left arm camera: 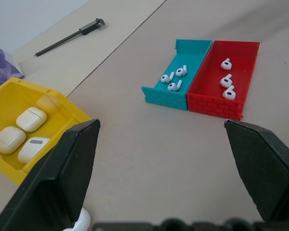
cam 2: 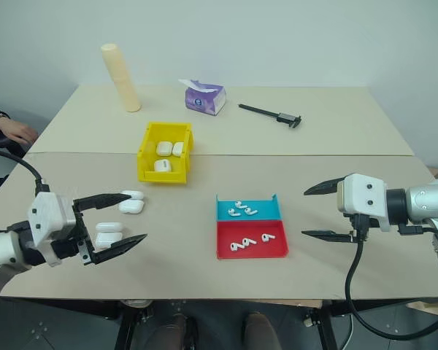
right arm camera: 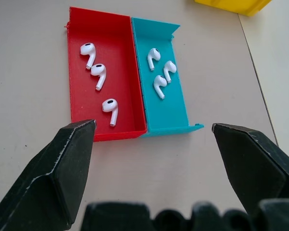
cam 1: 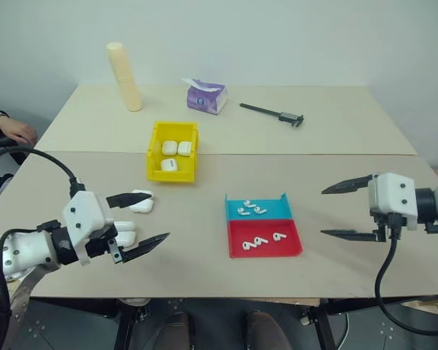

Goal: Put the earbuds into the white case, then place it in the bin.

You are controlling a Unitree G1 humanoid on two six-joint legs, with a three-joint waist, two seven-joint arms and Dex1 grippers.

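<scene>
Left eye view: both grippers, left [cam 1: 140, 219] and right [cam 1: 345, 210], hover wide and empty. Earbuds [cam 1: 250, 209] lie in the tray [cam 1: 290, 248] mid-bench; loose cases [cam 1: 140, 202] sit near the left front edge, by the bin [cam 1: 155, 152]. Best play: pinch one earbud by its stem, gently.

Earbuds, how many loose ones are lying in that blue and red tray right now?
6. Three earbuds lie in the blue half of the tray, and three lie in the red half. None looks hidden.
</scene>
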